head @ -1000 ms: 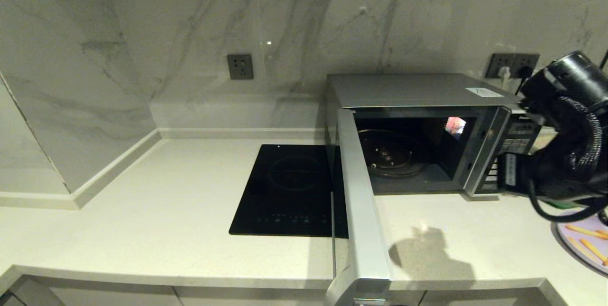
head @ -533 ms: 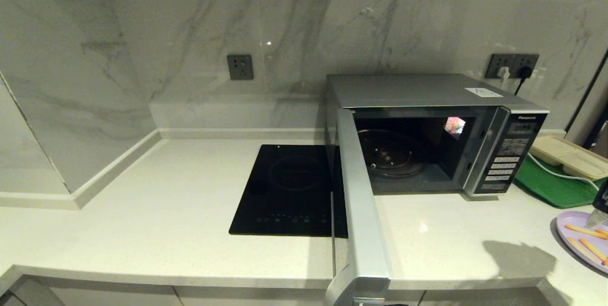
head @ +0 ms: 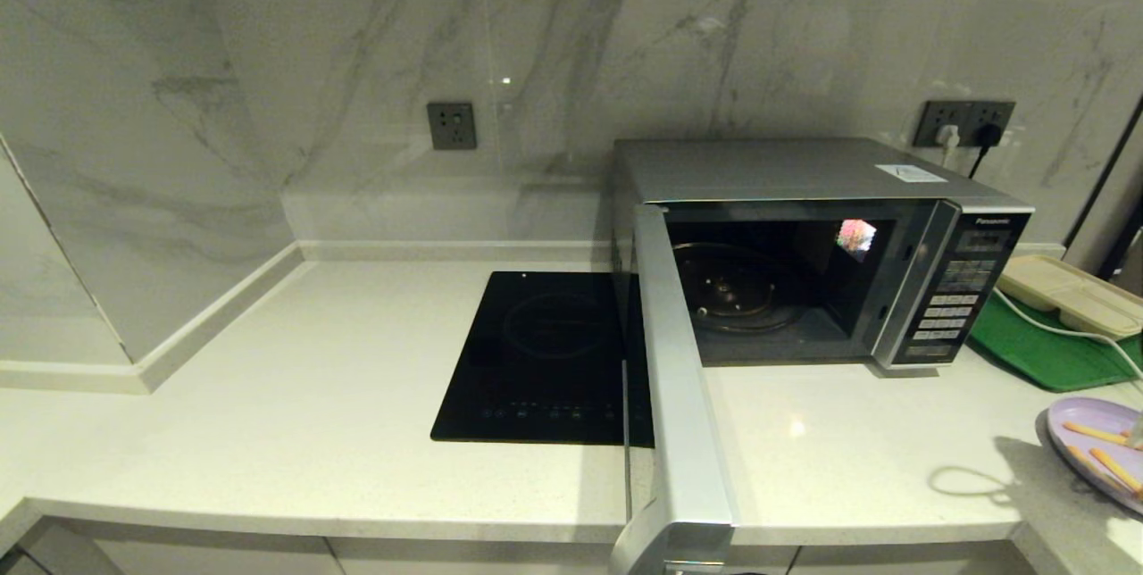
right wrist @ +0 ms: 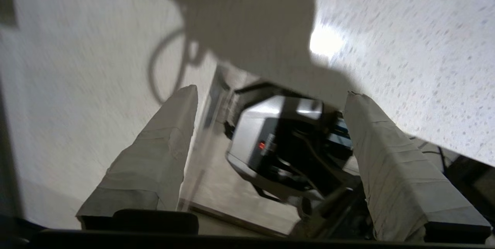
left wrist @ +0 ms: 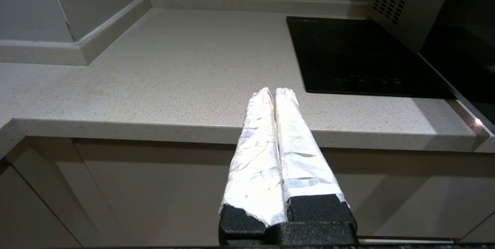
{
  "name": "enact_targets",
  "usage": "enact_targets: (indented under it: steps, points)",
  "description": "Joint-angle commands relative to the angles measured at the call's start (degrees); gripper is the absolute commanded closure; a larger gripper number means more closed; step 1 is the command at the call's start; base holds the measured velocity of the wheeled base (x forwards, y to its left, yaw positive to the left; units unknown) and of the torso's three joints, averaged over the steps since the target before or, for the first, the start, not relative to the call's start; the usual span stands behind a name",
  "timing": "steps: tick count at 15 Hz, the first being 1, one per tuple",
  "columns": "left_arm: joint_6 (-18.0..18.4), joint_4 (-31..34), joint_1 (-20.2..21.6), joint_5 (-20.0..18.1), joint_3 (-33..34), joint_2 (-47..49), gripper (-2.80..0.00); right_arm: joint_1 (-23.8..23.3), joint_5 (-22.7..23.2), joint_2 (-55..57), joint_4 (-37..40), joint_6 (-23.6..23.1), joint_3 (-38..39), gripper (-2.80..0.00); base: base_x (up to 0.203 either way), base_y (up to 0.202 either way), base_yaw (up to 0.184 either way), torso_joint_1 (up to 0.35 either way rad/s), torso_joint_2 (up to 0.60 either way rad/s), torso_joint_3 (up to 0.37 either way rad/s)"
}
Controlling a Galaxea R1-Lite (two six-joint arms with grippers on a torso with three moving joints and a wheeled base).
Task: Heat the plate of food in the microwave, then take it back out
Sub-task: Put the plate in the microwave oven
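My microwave [head: 804, 245] sits on the pale speckled counter [head: 312, 396] against the marble wall, its door [head: 674, 379] swung wide toward me so the edge juts past the counter's front lip; inside, the glass turntable [head: 732, 294] lies bare in the dark cavity. The black button panel [head: 955, 298] is on the oven's right side. Just left of the oven, the flat black induction cooktop [head: 545, 352] is set flush in the counter. The plate of food [head: 1094, 445] rests on the counter at the far right edge of my head view, well apart from the oven's opening, with a few thin orange-yellow sticks [head: 1103, 461] lying on its lilac surface. Behind it sits a green tray [head: 1036, 347] with a beige compartment tray [head: 1067, 289] on top and a white cable running across. My left gripper [left wrist: 274, 94] hangs out in front of the counter's edge, above its top, with its tape-wrapped fingers [left wrist: 253, 144] pressed flat together and nothing between them. My right gripper [right wrist: 270, 98] hovers over the counter with its two wrapped fingers [right wrist: 390, 152] spread wide apart and empty; the blurred dark and silver shape seen between them may be part of my own body below the counter edge, though I cannot say for sure
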Motion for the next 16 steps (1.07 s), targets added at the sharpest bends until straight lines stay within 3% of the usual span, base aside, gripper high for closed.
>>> enact_targets:
  steps: [1, 6, 16]
  points:
    - [-0.04, -0.03, 0.01, 0.06, 0.01, 0.00, 0.00, -7.29, 0.49, 3.93, 0.45, 0.18, -4.72, -2.80, 0.000, 0.000, 0.000, 0.000, 0.00, 0.000]
    - [-0.04, -0.03, 0.01, 0.04, 0.01, 0.00, 0.00, -15.47, 0.86, 10.20, 0.20, 6.64, -5.79, -2.80, 0.000, 0.000, 0.000, 0.000, 0.00, 0.000]
    - [-0.04, -0.03, 0.01, 0.04, 0.01, 0.00, 0.00, -16.09, -1.73, 16.27, -2.27, 7.10, -7.40, -2.80, 0.000, 0.000, 0.000, 0.000, 0.00, 0.000]
